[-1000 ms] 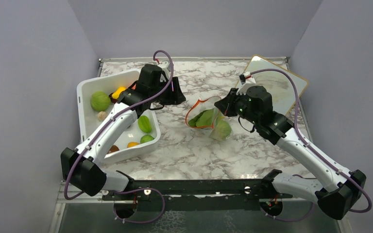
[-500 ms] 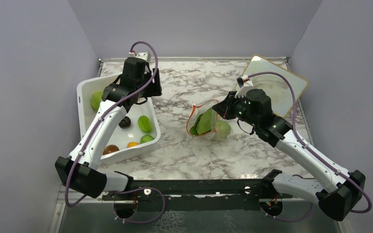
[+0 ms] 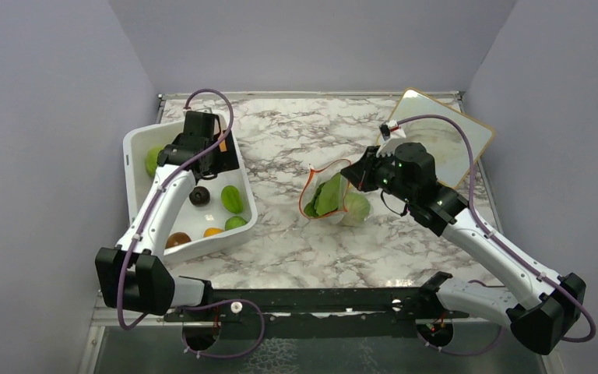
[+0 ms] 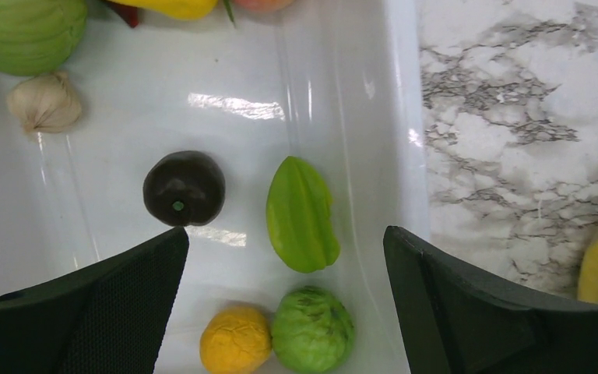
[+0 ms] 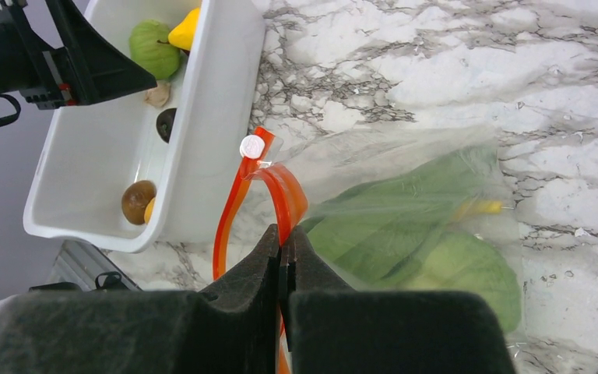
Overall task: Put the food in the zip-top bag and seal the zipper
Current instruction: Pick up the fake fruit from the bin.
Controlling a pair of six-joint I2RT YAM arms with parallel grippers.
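Note:
The clear zip-top bag (image 3: pixel 335 199) lies mid-table with a green leafy vegetable (image 5: pixel 405 222) and a round green one (image 5: pixel 467 273) inside. My right gripper (image 5: pixel 284 238) is shut on its red-orange zipper (image 5: pixel 280 187) and holds the mouth up and open toward the left. My left gripper (image 4: pixel 286 234) is open and empty above the white tub (image 3: pixel 136 140). Below it lie a green star fruit (image 4: pixel 301 214), a dark brown fruit (image 4: pixel 184 188), a yellow-orange fruit (image 4: pixel 235 340) and a round green fruit (image 4: pixel 312 329). A beige garlic (image 4: pixel 44 101) and a large green fruit (image 4: pixel 23 27) lie further off.
A gold-rimmed reflective board (image 3: pixel 444 140) lies at the back right behind the right arm. Purple walls close in the marble table (image 3: pixel 304 241) on three sides. The tub's right wall (image 4: pixel 405 117) is between the food and the bag.
My left arm has swung left, from beside the bag's mouth to above the tub. My right gripper has kept hold of the zipper, and the bag's mouth has stayed open.

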